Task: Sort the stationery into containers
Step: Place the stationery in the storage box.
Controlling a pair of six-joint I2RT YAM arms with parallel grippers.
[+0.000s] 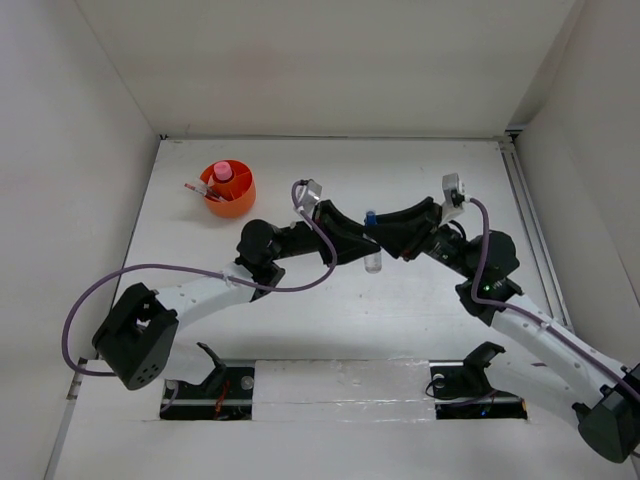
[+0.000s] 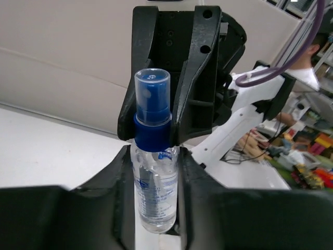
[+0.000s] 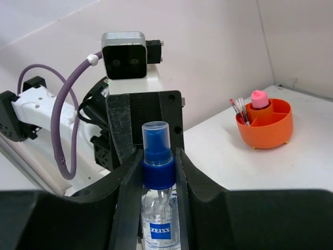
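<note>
Two pincers on one bottle (image 2: 152,99), mid-bench, upright, long axis vertical. Up top, right pincer (image 3: 157,156) is clamped on the blue collar. Just below, left pincer (image 2: 153,161) is narrow, fingers (image 2: 118,177) pressed on the clear body. The base is clear of the bench. Tub (image 1: 232,208) sits far-left of the bottle, on the left arm's side, well apart from the right arm. My read: handover to left. Right should release first, then left carries it far-left into a free compartment, kept upright. Risk: both pulling at once tilts or slips it.

Bottle (image 3: 157,174) base beyond right wrist view's lower edge
</note>
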